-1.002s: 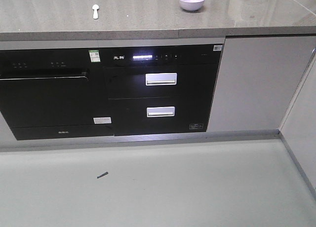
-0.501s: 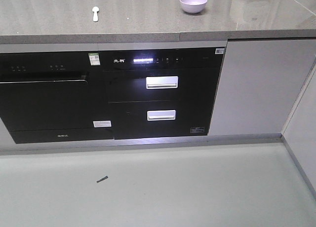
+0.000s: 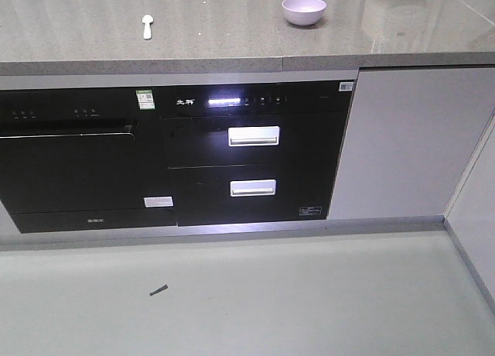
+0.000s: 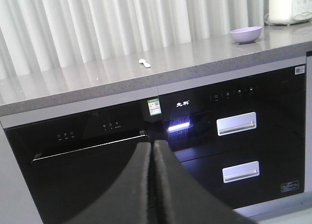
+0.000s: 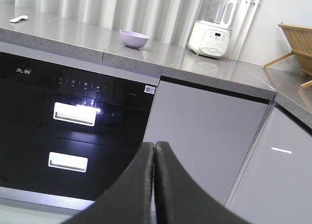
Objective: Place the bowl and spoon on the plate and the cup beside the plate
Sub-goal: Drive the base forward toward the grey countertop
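Wrist views show left claw (image 4: pixel 152 144) and right claw (image 5: pixel 154 144) closed; bowl (image 3: pixel 303 10), spoon (image 3: pixel 147 25) lie apart on counter (image 3: pixel 224 31).

This is a kitchen. A grey speckled stone table (image 3: pixel 232 39) crosses the top of the front view, with a bowl (image 3: pixel 303 9) and a spoon (image 3: pixel 147 25) on it. Under it sit black glass built-in appliances: a door unit (image 3: pixel 69 166) at left and a two-drawer unit (image 3: pixel 255 159) at centre. In the right wrist view, pale cabinet doors (image 5: pixel 200 136) fill the middle, and a white blender (image 5: pixel 215 27) and a wooden rack (image 5: pixel 297 39) stand at upper right.
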Motion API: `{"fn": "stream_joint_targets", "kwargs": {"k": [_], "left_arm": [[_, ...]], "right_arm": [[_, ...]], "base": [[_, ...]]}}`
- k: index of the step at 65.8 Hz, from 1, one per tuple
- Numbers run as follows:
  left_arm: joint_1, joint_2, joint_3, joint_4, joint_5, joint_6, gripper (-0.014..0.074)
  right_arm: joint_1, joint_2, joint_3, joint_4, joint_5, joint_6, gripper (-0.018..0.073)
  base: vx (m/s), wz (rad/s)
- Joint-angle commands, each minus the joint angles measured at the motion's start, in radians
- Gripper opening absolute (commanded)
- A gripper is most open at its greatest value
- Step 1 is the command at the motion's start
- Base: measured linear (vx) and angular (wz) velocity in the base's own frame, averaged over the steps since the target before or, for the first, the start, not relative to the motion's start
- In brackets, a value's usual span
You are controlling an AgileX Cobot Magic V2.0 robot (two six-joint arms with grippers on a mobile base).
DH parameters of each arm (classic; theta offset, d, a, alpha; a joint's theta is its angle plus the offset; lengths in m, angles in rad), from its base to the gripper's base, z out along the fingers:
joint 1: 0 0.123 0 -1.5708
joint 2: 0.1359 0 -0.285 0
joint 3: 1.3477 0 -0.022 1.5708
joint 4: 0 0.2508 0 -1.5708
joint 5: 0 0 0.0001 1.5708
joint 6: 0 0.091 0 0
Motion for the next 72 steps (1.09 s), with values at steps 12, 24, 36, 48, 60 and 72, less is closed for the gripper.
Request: {"fn": "stream_joint_targets", "kwargs": {"k": [12, 24, 36, 48, 60, 72], "left_arm": [[-0.001, -0.016, 0.023, -0.002, -0.069, -0.001, -0.0006], [-0.001, -0.016, 0.023, -0.002, -0.069, -0.001, -0.0006], [-0.001, -0.016, 0.023, -0.002, -0.069, -0.001, -0.0006], [-0.001, -0.016, 0.023, -0.002, -0.069, -0.001, -0.0006], [-0.001, -0.016, 0.023, -0.002, -0.069, -0.001, -0.0006], [-0.001, -0.016, 0.023, -0.002, -0.069, -0.001, -0.0006]], "right_arm": [[0.000, -0.005, 0.000, -0.005, -0.069, -0.004, -0.0005], [0.000, -0.005, 0.000, -0.005, -0.069, -0.004, -0.0005], [0.000, -0.005, 0.000, -0.005, -0.069, -0.004, -0.0005], [0.000, -0.005, 0.000, -0.005, -0.069, -0.004, -0.0005], [0.000, -0.005, 0.000, -0.005, -0.069, -0.004, -0.0005], [0.000, -0.005, 0.000, -0.005, -0.069, -0.004, -0.0005]], "base": [[0.08, 0.00], [0.08, 0.00], [0.08, 0.01], [0.08, 0.01], [0.08, 0.00], [0.08, 0.01]]}}
